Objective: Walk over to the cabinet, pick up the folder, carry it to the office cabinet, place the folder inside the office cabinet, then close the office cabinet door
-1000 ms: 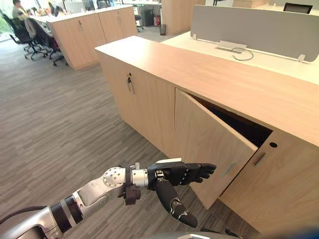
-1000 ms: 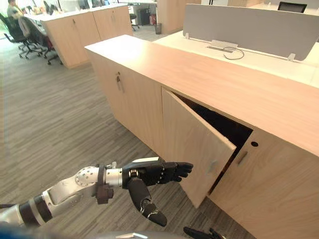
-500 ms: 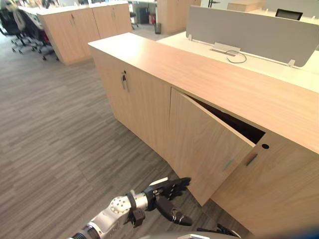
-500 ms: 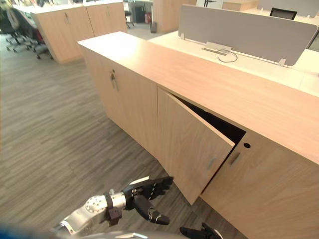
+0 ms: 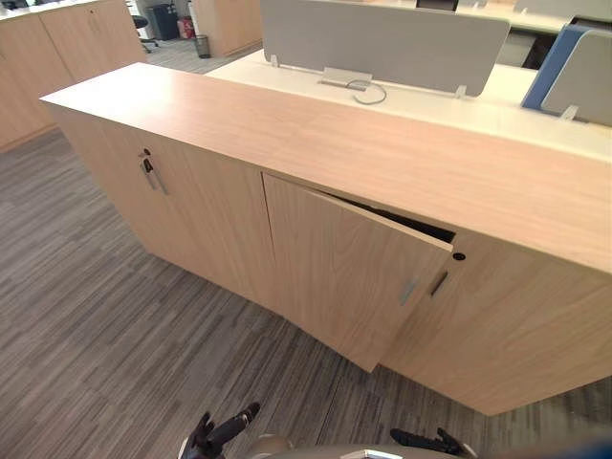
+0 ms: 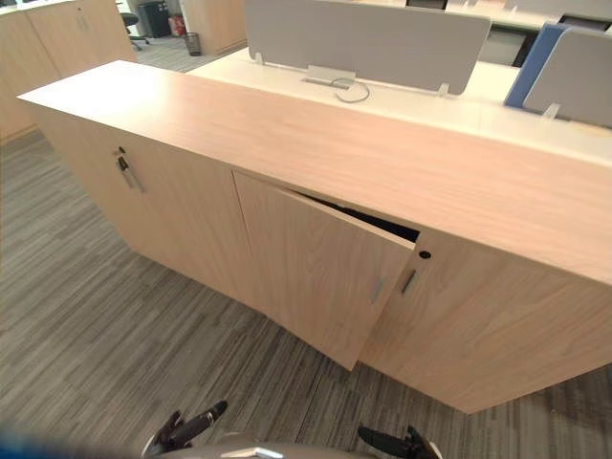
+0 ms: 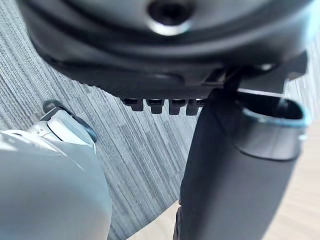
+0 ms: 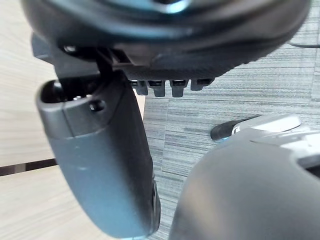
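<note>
The office cabinet (image 5: 287, 134) is a long, low, light-wood unit. Its middle door (image 5: 344, 277) stands ajar, hinged on its left side, with a narrow dark gap (image 5: 406, 220) along its top right edge. The inside is hidden in the dark. A small metal handle (image 5: 409, 291) sits near the door's free edge. My left hand (image 5: 222, 435) hangs low near the floor in front of the cabinet, apart from the door, fingers straight and empty. My right hand (image 5: 430, 442) also hangs low at the right, fingers relaxed and holding nothing.
The cabinet's left door (image 5: 191, 210) is closed with a key (image 5: 148, 170) in its lock. Behind the cabinet a white desk (image 5: 430, 100) carries a grey divider screen (image 5: 382, 38). Grey striped carpet (image 5: 115, 335) lies open to the left.
The camera has swung right and pulled back. My left hand has dropped from beside the door to low by the floor. The door's gap is narrower than a second ago.
</note>
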You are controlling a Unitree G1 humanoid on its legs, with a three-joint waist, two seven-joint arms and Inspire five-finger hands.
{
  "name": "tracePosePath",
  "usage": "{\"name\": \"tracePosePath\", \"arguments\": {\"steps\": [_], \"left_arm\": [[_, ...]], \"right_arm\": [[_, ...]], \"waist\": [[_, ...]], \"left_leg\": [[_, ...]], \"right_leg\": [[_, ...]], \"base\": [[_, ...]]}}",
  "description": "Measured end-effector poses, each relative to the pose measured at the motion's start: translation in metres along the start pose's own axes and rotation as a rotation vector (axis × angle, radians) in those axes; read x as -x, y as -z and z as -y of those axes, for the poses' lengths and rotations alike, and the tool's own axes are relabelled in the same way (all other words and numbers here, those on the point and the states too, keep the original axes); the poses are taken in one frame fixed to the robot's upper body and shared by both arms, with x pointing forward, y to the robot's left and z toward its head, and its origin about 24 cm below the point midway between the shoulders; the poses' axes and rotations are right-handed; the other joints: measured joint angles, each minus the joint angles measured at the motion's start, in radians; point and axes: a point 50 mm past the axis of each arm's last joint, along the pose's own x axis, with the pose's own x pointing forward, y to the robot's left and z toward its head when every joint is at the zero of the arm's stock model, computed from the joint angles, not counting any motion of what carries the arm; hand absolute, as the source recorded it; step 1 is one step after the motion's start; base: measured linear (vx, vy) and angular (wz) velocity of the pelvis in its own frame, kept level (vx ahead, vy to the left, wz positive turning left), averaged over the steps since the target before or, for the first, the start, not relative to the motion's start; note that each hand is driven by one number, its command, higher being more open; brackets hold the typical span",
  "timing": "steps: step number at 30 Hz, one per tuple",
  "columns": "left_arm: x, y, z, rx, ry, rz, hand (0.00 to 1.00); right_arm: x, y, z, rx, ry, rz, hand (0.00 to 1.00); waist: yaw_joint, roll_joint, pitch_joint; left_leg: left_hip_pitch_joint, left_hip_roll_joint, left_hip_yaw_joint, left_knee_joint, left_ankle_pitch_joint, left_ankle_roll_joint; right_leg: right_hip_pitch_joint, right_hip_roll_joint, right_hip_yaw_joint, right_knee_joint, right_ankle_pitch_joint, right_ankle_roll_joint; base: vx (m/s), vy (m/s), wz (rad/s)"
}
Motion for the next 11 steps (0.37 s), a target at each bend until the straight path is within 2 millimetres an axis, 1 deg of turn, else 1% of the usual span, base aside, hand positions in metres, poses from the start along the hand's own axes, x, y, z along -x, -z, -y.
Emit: {"name": "tracePosePath", "arguments": {"steps": [1,2,4,6,7,8,9,11], "left_arm": [[0.000,0.000,-0.001,0.007,-0.031,0.012,1.00],[0.001,0.001,-0.001,0.016,-0.042,0.011,1.00],[0.001,0.004,-0.001,0.042,-0.044,-0.004,1.00],[0.002,0.009,0.000,0.100,-0.020,-0.027,1.00],[0.002,0.013,0.002,0.132,-0.004,-0.043,1.00],[0.002,0.014,0.005,0.156,0.021,-0.051,1.00],[0.002,0.014,0.007,0.161,0.033,-0.051,1.00],[0.002,0.015,0.012,0.137,0.072,-0.056,1.00]], "right_arm": [[0.001,0.002,-0.001,-0.004,0.005,0.002,1.00],[0.001,0.002,-0.002,-0.005,0.007,0.009,1.00],[0.001,0.001,-0.001,-0.015,0.010,0.016,1.00],[0.001,0.002,-0.001,-0.045,0.014,0.014,1.00],[0.001,0.003,0.001,-0.055,0.021,0.008,1.00],[0.001,0.005,0.002,-0.056,0.025,0.001,1.00],[0.001,0.005,0.002,-0.055,0.026,-0.001,1.00],[0.001,0.006,0.006,-0.051,0.036,-0.008,1.00]], "waist": [[0.009,-0.011,-0.007],[0.012,-0.013,-0.012],[0.011,-0.010,-0.021],[0.007,-0.007,-0.032],[0.004,-0.009,-0.042],[0.003,-0.005,-0.046],[0.003,-0.003,-0.047],[0.003,0.011,-0.061]], "left_leg": [[0.016,-0.009,0.017,-0.031,0.008,0.011],[0.035,-0.015,0.033,-0.062,0.018,0.018],[0.058,-0.019,0.056,-0.116,0.038,0.021],[0.082,-0.018,0.067,-0.162,0.054,0.018],[0.094,-0.013,0.069,-0.183,0.062,0.012],[0.104,-0.005,0.071,-0.201,0.068,0.008],[0.111,0.000,0.072,-0.210,0.070,0.005],[0.139,0.021,0.082,-0.244,0.077,-0.003]], "right_leg": [[-0.001,-0.013,0.011,0.000,-0.001,0.002],[-0.005,-0.026,0.016,-0.001,-0.002,0.004],[-0.015,-0.035,0.031,-0.004,-0.001,0.005],[-0.019,-0.035,0.039,-0.014,0.000,0.008],[-0.018,-0.030,0.040,-0.021,0.001,0.009],[-0.015,-0.023,0.040,-0.027,0.001,0.009],[-0.012,-0.019,0.040,-0.029,0.001,0.009],[-0.009,-0.002,0.041,-0.028,0.002,0.007]], "base": [[0.08,0.094,-0.28],[0.08,0.076,-0.32],[0.09,0.029,-0.31],[0.11,-0.014,-0.21],[0.10,-0.053,-0.07],[0.09,-0.064,-0.05],[0.08,-0.099,-0.05],[0.04,-0.075,-0.09]]}}
